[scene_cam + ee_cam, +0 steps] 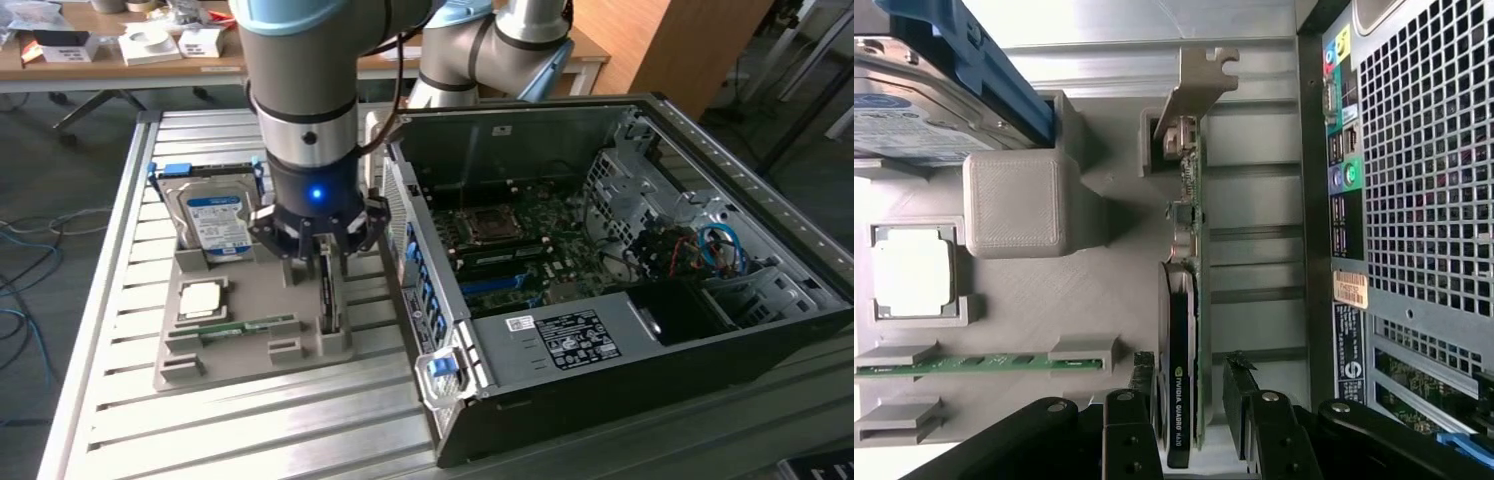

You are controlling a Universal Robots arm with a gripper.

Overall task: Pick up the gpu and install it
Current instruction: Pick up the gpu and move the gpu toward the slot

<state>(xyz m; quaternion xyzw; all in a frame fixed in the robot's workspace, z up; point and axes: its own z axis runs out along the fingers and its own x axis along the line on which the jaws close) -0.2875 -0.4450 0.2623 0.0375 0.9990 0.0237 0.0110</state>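
Observation:
The gpu (328,296) stands on edge in a slot of the grey holder tray (200,365), next to the computer case. In the wrist view the gpu (1182,300) is a thin card with a black cooler and a silver bracket at its far end. My gripper (320,262) hangs directly over it, lowered close to the card. Seen from the wrist, the gripper (1189,400) is open, one dark finger on each side of the card's near end, with a gap still visible beside the card.
The open computer case (601,280) lies on its side at the exterior view's right, its motherboard exposed. The tray also holds a blue-labelled hard drive (218,220), a CPU (200,298) and a green memory stick (247,326). A slatted metal table (267,430) carries everything.

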